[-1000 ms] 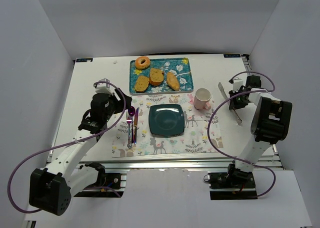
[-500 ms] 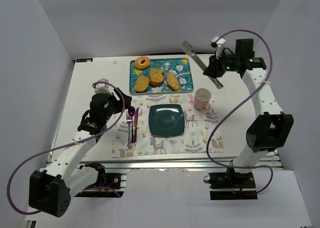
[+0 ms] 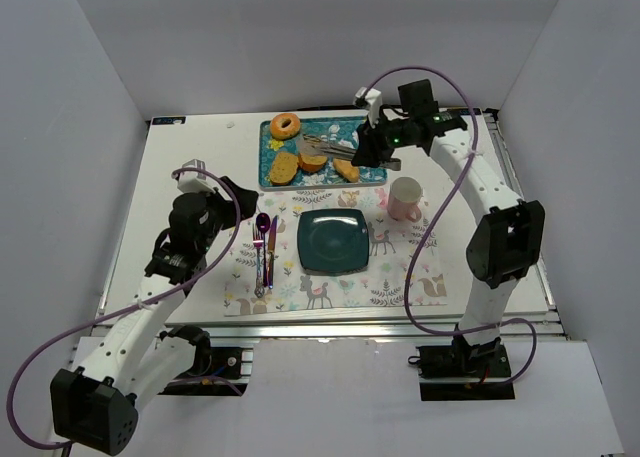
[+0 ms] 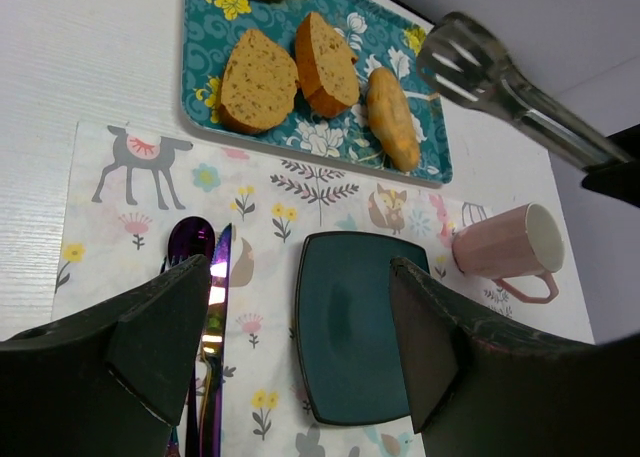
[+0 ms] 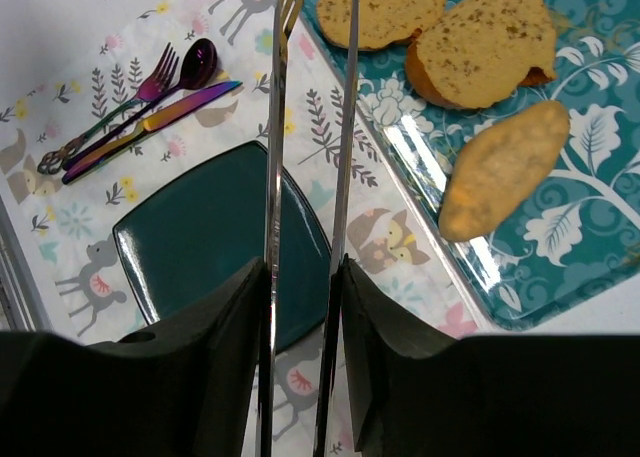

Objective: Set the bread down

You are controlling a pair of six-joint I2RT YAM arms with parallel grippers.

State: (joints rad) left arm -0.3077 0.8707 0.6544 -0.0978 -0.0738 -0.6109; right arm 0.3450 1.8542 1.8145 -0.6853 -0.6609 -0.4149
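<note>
Two toasted bread slices (image 3: 284,167) (image 3: 313,154) lie on the teal floral tray (image 3: 365,137) at the back. They also show in the left wrist view (image 4: 258,79) (image 4: 326,62) and the right wrist view (image 5: 385,7) (image 5: 485,42). The dark teal square plate (image 3: 333,240) sits bare on the placemat. My right gripper (image 3: 375,147) (image 5: 305,267) is part open, holding metal tongs (image 3: 335,145) (image 5: 310,127), whose slightly parted tips hang over the tray by the slices. My left gripper (image 3: 235,192) (image 4: 300,267) is open and empty above the placemat's left part.
A donut (image 3: 286,126) and a narrow roll (image 3: 345,162) share the tray. A pink mug (image 3: 405,197) stands right of the plate. A fork, knife and spoon (image 3: 264,252) lie left of the plate on the animal-print placemat (image 3: 400,277).
My right arm lifted the tongs from the table's right side and swung them left over the tray. My left arm shifted slightly towards the near left.
</note>
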